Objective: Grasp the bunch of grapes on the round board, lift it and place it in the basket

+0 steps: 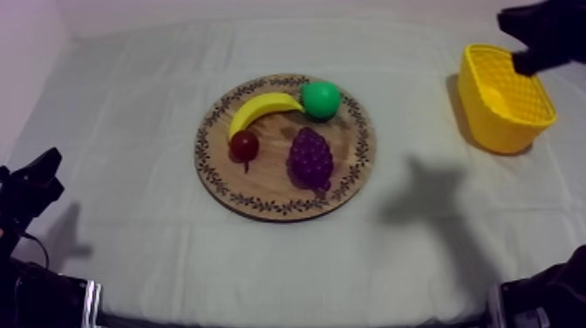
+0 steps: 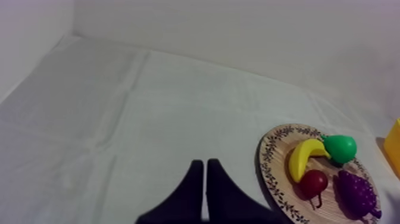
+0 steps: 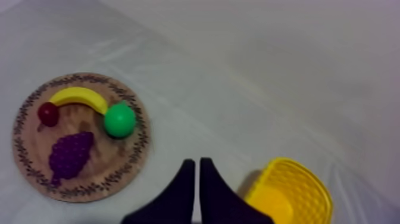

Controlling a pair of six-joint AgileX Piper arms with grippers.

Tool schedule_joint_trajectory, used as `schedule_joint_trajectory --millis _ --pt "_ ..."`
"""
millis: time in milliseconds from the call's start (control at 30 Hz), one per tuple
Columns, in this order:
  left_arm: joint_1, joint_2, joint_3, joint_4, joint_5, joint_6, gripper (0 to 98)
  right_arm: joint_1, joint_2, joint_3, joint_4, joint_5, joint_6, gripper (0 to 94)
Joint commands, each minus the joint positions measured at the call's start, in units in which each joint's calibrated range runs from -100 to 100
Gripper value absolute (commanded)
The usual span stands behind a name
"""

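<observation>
The purple bunch of grapes (image 1: 310, 159) lies on the round wooden board (image 1: 270, 181), at its front right part. The yellow basket (image 1: 506, 98) stands at the table's right side. My right gripper (image 1: 526, 63) hangs above the basket's far rim, well away from the grapes. In the right wrist view its fingers lie together as a narrow wedge (image 3: 197, 161), shut on nothing, between the basket (image 3: 291, 190) and the board (image 3: 113, 158) with the grapes (image 3: 68, 156). My left gripper (image 1: 35, 179) rests low at the left; its fingers (image 2: 205, 162) are shut too, left of the board (image 2: 275, 167).
Also on the board are a banana (image 1: 262, 109), a green pear (image 1: 321, 99) and a small red fruit (image 1: 244, 146). Bare cloth stretches between the board and the basket. A strip of the basket (image 2: 394, 146) shows beyond the board in the left wrist view.
</observation>
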Motion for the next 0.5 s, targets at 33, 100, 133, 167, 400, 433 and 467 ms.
schedule_joint_trajectory --millis 33,100,133,167,400,433,467 --pt "0.0 0.0 0.0 0.0 0.0 0.0 0.1 -4.4 9.5 -13.7 0.4 9.3 -2.1 0.3" --pt "0.0 0.0 0.0 0.0 0.0 0.0 0.1 -6.0 13.4 -19.1 0.4 14.8 -3.2 0.3" --pt "0.0 0.0 0.0 0.0 0.0 0.0 0.1 -6.8 15.3 -21.8 0.4 17.6 -3.7 0.3" --pt "0.0 0.0 0.0 0.0 0.0 0.0 0.1 -7.5 17.3 -24.4 0.4 20.5 -4.4 0.3" --pt "0.0 0.0 0.0 0.0 0.0 0.0 0.1 -11.2 29.8 -40.8 0.7 35.9 -8.7 0.2" --pt "0.0 0.0 0.0 0.0 0.0 0.0 0.1 -11.5 31.3 -42.5 0.8 37.4 -9.4 0.2" --pt "0.0 0.0 0.0 0.0 0.0 0.0 0.1 -11.8 32.7 -44.2 0.8 38.8 -10.1 0.2"
